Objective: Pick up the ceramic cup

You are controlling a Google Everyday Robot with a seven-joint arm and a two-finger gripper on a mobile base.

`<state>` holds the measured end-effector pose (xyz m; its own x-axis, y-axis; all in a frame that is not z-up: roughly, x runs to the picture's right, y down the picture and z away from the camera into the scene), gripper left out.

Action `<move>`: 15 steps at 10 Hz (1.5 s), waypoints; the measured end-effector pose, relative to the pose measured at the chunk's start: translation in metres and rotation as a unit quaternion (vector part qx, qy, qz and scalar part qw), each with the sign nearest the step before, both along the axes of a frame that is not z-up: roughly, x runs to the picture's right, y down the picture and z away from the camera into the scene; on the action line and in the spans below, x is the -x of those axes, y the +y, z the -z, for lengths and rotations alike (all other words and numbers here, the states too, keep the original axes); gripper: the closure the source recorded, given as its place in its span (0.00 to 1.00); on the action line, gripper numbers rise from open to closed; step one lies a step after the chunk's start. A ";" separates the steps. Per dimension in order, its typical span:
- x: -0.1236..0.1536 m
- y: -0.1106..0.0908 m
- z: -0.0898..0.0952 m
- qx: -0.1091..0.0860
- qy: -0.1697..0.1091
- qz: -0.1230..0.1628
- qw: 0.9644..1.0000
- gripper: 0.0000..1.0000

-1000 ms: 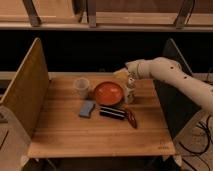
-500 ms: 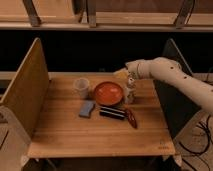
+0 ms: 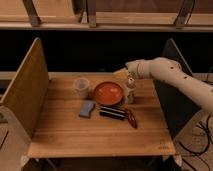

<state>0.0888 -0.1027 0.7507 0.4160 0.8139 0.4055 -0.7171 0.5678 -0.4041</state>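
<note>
My claw point(image 3: 127, 73) hangs just above a slim pale bottle point(image 3: 130, 91); I cannot tell whether it is spread or pressed together. The ceramic cup point(image 3: 81, 87) stands upright on the wooden table point(image 3: 100, 137), left of my claw, beside the orange-red bowl point(image 3: 108, 93), apart from my claw.

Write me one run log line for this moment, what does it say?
pincer: at pale bottle, right of orange-red bowl | ceramic cup: on table, left of bowl, not held
</note>
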 end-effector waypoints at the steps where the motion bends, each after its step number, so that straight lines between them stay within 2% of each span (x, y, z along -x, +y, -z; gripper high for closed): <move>1: 0.000 0.000 0.000 0.000 0.000 0.000 1.000 0.40; 3: 0.002 0.003 0.000 0.001 0.001 0.009 1.000 0.40; 4: 0.018 0.010 -0.001 0.001 0.001 0.044 0.999 0.40; 5: 0.047 0.018 -0.003 0.000 -0.003 0.100 0.995 0.40; 6: 0.077 0.025 -0.006 0.000 -0.006 0.158 0.987 0.40; 7: 0.104 0.029 -0.011 0.001 -0.010 0.204 0.979 0.40; 9: 0.142 0.026 -0.026 0.006 -0.008 0.262 0.965 0.40; 10: 0.151 0.025 -0.029 0.007 -0.007 0.276 0.961 0.40; 13: 0.151 0.025 -0.030 0.007 -0.004 0.279 0.960 0.40; 14: 0.149 0.021 -0.032 0.004 -0.001 0.279 0.960 0.40; 15: 0.141 0.010 -0.039 -0.003 0.011 0.277 0.961 0.40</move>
